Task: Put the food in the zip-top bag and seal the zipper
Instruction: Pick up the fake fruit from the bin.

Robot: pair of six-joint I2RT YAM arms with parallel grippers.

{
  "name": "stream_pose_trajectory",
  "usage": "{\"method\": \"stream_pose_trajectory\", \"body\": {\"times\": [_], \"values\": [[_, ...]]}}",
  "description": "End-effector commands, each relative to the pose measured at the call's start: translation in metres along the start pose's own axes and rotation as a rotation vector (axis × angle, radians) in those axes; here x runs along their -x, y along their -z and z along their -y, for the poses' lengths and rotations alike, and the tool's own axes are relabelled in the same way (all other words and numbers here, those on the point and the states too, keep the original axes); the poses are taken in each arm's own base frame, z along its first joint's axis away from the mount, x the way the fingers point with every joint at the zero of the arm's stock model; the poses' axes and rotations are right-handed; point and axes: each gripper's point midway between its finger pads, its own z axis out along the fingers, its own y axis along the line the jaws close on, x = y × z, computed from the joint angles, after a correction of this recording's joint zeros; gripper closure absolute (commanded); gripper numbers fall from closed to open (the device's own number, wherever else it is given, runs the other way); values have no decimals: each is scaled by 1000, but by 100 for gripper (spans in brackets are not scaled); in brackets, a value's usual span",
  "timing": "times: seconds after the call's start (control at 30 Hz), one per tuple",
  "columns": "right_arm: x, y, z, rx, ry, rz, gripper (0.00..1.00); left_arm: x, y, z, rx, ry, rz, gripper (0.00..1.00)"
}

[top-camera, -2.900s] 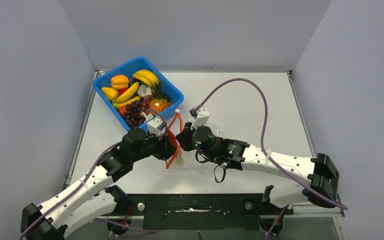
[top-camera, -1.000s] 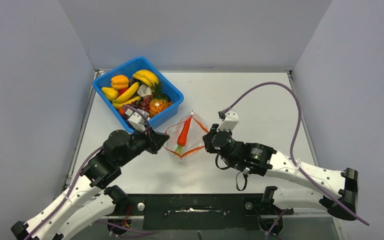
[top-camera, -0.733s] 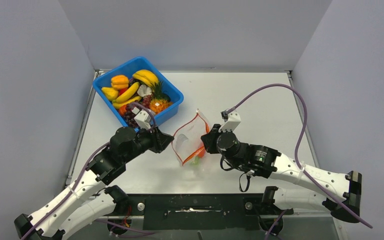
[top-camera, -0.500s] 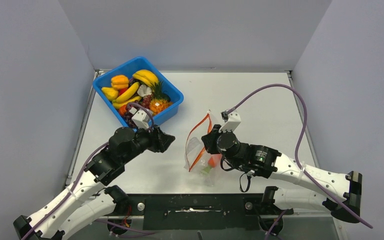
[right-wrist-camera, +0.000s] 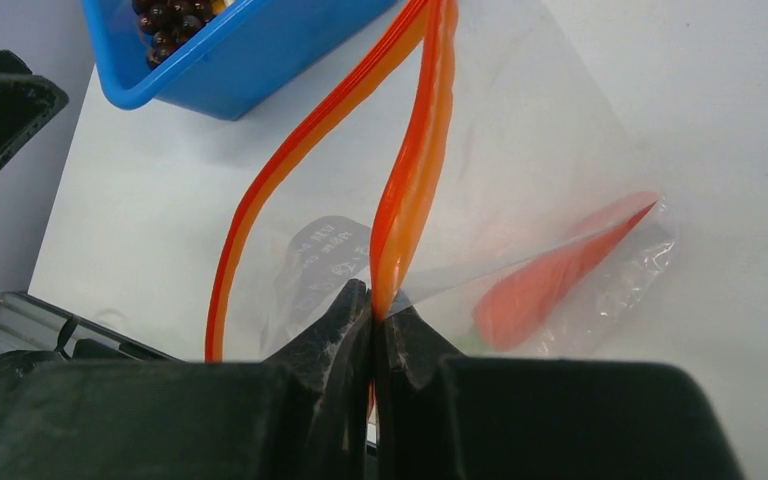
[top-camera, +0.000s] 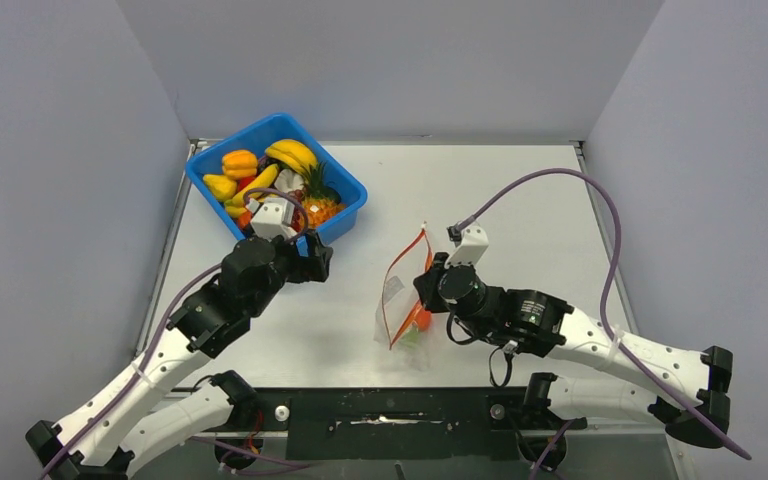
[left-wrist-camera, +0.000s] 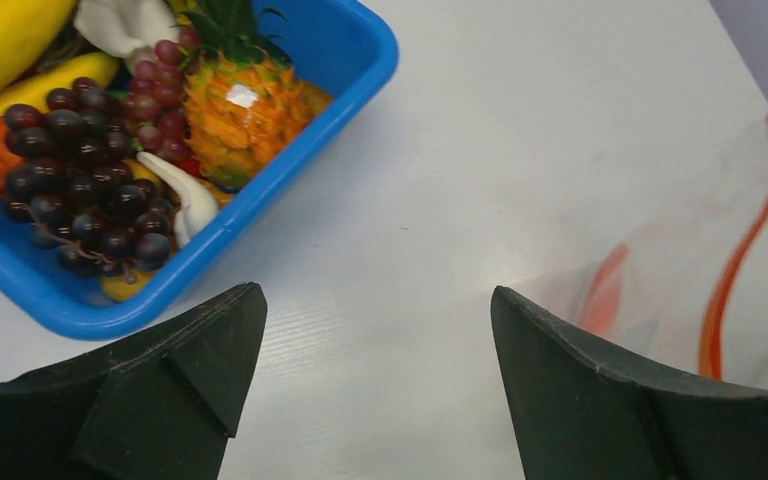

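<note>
Pale grey walls enclose a white table on three sides.

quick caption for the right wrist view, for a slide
Right gripper pinches the zipper of the open zip-top bag, carrot inside.

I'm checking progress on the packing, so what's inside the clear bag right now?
One red-orange carrot lies inside the zip-top bag, seen through the clear plastic; nothing else shows. The right fingers, pinching the zipper, cover the corner of the bag nearest them.
</note>
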Motion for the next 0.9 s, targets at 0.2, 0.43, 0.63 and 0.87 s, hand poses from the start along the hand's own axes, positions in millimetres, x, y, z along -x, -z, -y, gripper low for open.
{"method": "stream_pose_trajectory", "body": {"times": [0.2, 0.43, 0.63, 0.87], "values": [[26, 12, -10, 15, -26, 57, 100, 47, -9, -66, 341, -92, 43, 13], [22, 6, -22, 72, -11, 56, 100, 72, -24, -84, 320, -55, 72, 17], [24, 17, -20, 103, 36, 46, 100, 67, -54, -114, 400, -50, 20, 23], [32, 32, -11, 127, -10, 91, 100, 44, -87, -171, 459, 19, -59, 31]]}}
